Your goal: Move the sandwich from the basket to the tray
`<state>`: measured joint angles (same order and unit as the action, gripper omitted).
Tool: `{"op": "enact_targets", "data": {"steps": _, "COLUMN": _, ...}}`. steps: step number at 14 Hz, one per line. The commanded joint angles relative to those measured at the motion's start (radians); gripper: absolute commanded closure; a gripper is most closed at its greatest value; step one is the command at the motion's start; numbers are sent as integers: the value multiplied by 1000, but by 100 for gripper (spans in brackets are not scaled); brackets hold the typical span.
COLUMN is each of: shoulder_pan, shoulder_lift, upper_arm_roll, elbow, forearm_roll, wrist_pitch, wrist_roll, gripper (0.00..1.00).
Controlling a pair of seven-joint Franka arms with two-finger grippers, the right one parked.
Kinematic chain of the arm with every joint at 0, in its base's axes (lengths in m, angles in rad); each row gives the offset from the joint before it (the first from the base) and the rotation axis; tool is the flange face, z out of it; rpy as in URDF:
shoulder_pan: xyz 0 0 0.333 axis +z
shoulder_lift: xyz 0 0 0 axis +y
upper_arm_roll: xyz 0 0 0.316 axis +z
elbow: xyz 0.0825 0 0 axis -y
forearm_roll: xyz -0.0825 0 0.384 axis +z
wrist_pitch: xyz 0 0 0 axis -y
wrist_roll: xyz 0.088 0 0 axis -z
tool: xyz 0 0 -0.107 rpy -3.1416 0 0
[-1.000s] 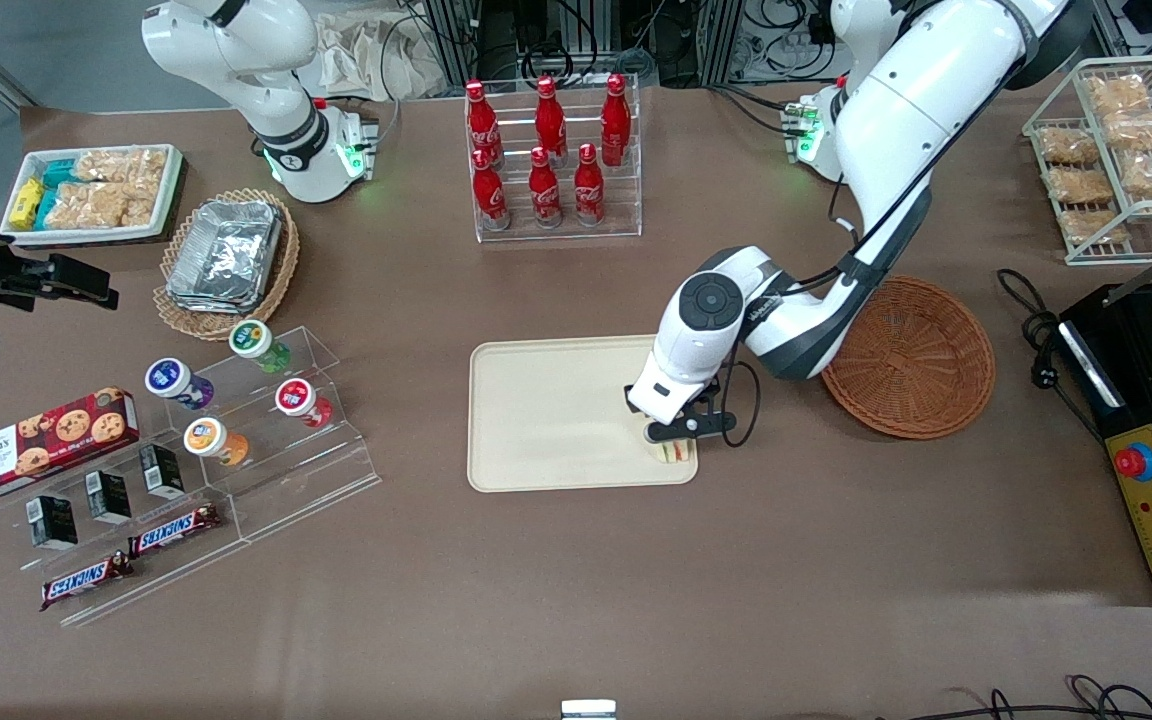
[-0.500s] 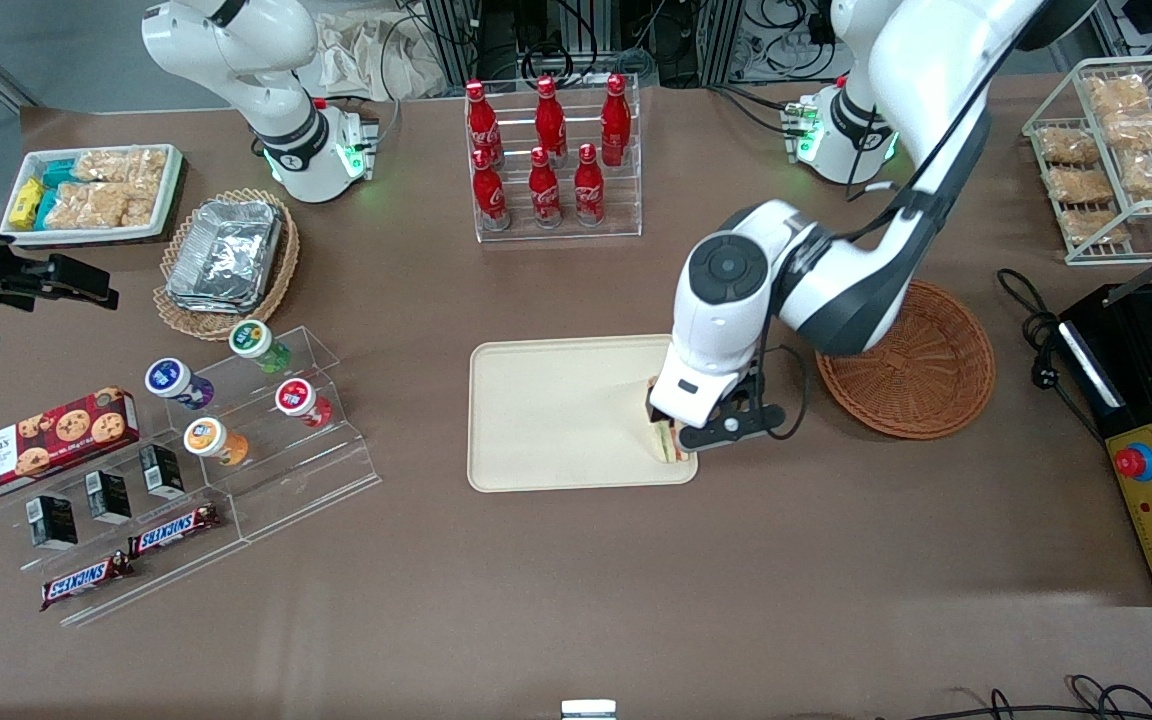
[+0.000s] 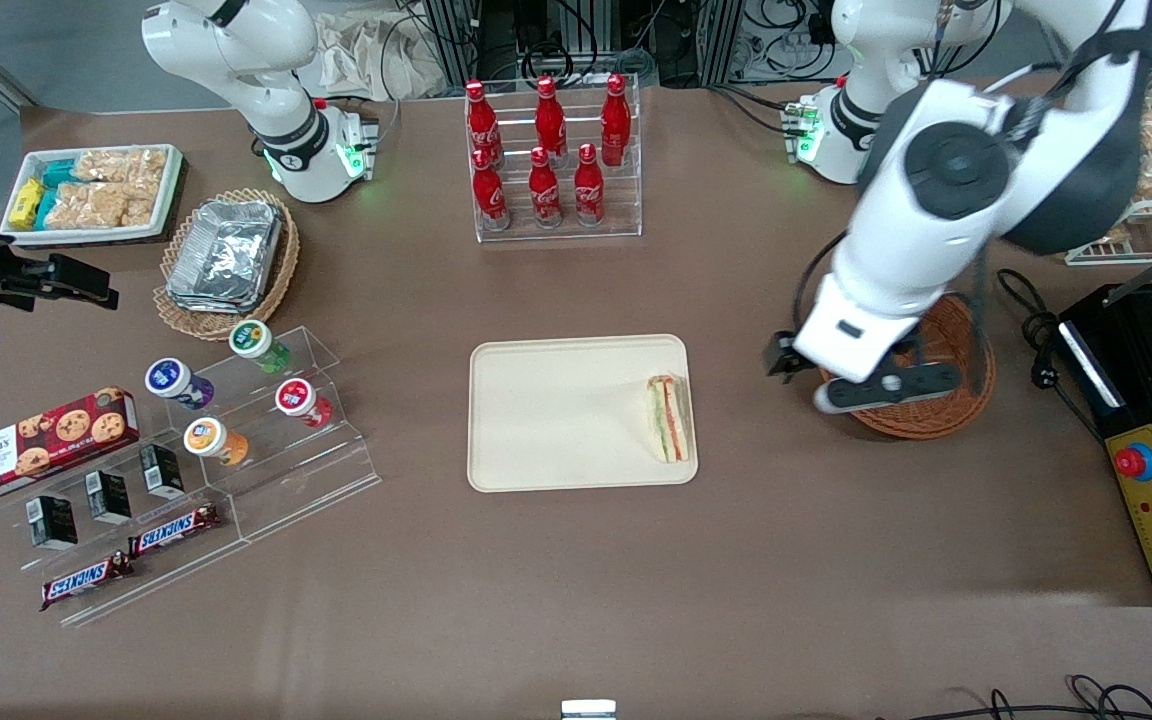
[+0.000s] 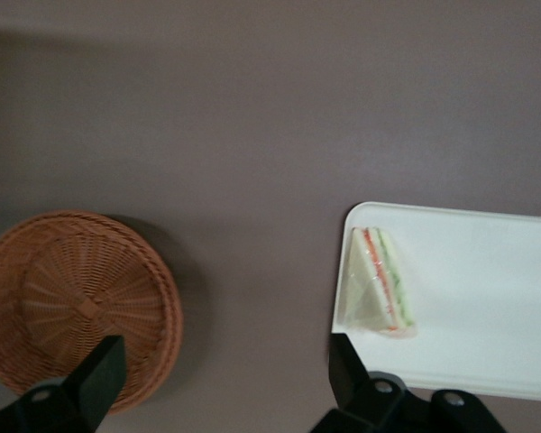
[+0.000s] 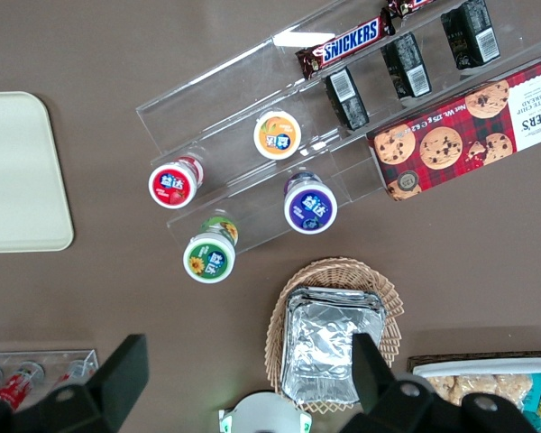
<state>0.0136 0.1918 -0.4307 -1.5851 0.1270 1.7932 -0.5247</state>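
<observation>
Black-fingered tool [image 4: 221, 383] hangs wide apart, gripping nothing, above the table [image 3: 576, 560].

One sandwich [image 3: 668, 418], one tray [image 3: 546, 415], two baskets [image 3: 946, 405], six cola bottles [image 3: 546, 150].

The working arm's wrist covers the upper left part of the basket [image 3: 946, 375] in the front view. The claw [image 4: 225, 383] shows only its two dark fingertips in the wrist view, spread wide apart, and the tray [image 4: 487, 271] is cut off by that frame's edge.
</observation>
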Motion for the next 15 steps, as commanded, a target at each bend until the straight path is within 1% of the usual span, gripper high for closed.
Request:
{"op": "enact_targets", "data": {"steps": 1, "shoulder_pan": -58, "shoulder_lift": -124, "upper_arm_roll": 166, "elbow": -131, "forearm_roll": -81, "wrist_pitch": 21, "wrist_roll": 220, "gripper": 0}}
{"op": "enact_targets", "data": {"steps": 2, "shoulder_pan": -57, "shoulder_lift": -152, "upper_arm_roll": 200, "elbow": -160, "forearm_roll": -96, "wrist_pitch": 37, "wrist_roll": 306, "gripper": 0}}
{"op": "enact_targets", "data": {"steps": 5, "shoulder_pan": -46, "shoulder_lift": -189, "upper_arm_roll": 279, "elbow": -234, "forearm_roll": -96, "wrist_pitch": 67, "wrist_roll": 515, "gripper": 0}}
{"op": "enact_targets", "data": {"steps": 7, "shoulder_pan": -46, "shoulder_lift": -196, "upper_arm_roll": 335, "elbow": -236, "forearm_roll": -98, "wrist_pitch": 71, "wrist_roll": 610, "gripper": 0}}
{"op": "enact_targets", "data": {"steps": 11, "shoulder_pan": -46, "shoulder_lift": -184, "upper_arm_roll": 418, "elbow": -210, "forearm_roll": -98, "wrist_pitch": 58, "wrist_roll": 618, "gripper": 0}}
{"op": "enact_targets", "data": {"steps": 13, "shoulder_pan": -44, "shoulder_lift": -163, "upper_arm_roll": 420, "elbow": -165, "forearm_roll": -92, "wrist_pitch": 46, "wrist_roll": 633, "gripper": 0}}
{"op": "enact_targets", "data": {"steps": 15, "shoulder_pan": -44, "shoulder_lift": -141, "upper_arm_roll": 422, "elbow": -124, "forearm_roll": -84, "wrist_pitch": 11, "wrist_roll": 718, "gripper": 0}}
